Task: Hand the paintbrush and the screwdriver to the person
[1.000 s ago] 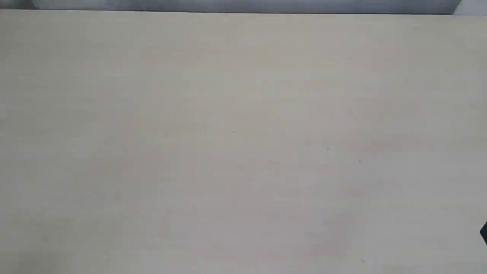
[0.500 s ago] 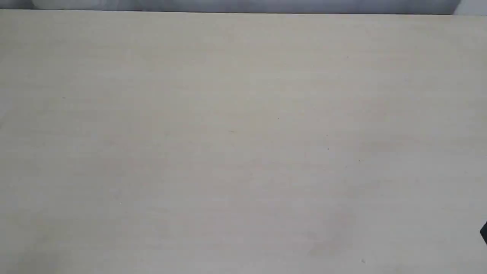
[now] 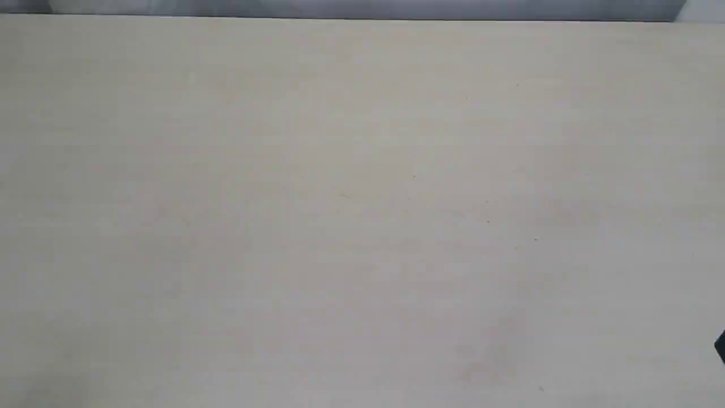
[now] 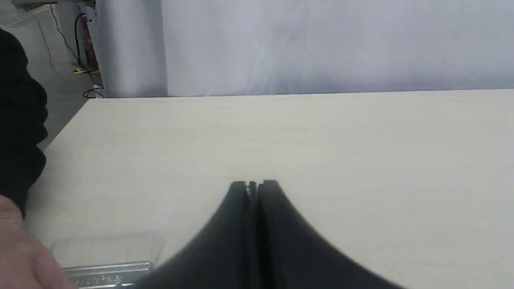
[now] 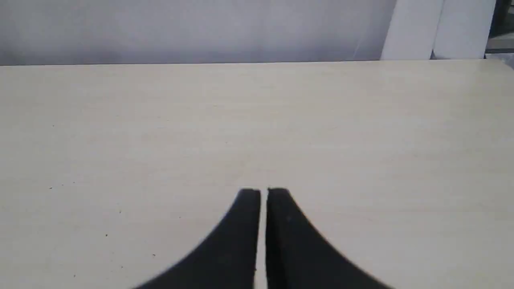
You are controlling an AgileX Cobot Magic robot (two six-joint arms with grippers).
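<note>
While well above the table (image 4: 361, 140), left hand (image 4: 253, 184) and right hand (image 5: 264, 190) both narrow and empty.

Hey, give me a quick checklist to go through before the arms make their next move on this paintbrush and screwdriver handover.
1. Is the left gripper free: ok, jaws shut, holding nothing.
2. Is the right gripper free: ok, jaws all but closed, holding nothing.
3. Is the paintbrush located: ok, its silver ferrule and pale bristles show at the edge of the left wrist view.
4. Is the screwdriver located: cannot tell, no view shows it.
5. Is the person's hand away from the paintbrush: not ok, it is right beside the ferrule; contact cannot be told.
</note>
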